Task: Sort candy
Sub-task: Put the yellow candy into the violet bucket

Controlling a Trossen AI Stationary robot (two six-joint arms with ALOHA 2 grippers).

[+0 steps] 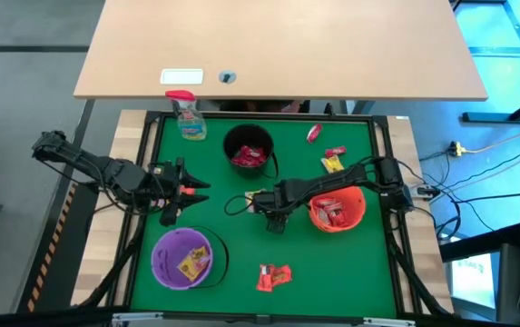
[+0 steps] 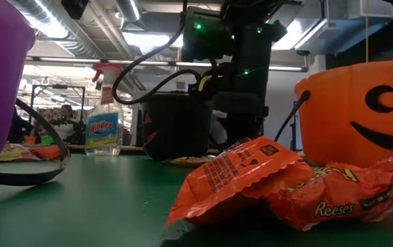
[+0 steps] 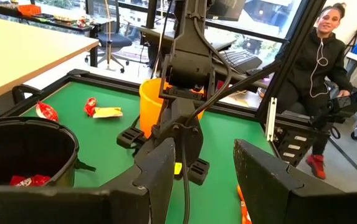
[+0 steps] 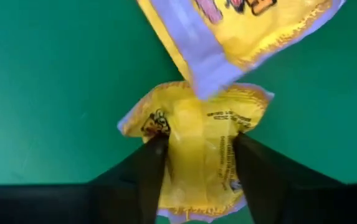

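On the green felt tabletop (image 1: 350, 272), near its middle beside the orange plastic pumpkin bucket (image 1: 337, 211), the right gripper (image 4: 195, 155) pinches a yellow crinkly foil candy packet (image 4: 194, 140), seemingly light, limp, slippery, best squeezed mid-body; the left gripper (image 3: 203, 168), part-spread, waits empty.

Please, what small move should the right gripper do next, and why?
Probably finish closing, then lift a little. The right gripper has its fingers on both sides of a yellow candy packet lying on the green mat, and a second yellow packet overlaps its far edge, so a slow lift should part them.
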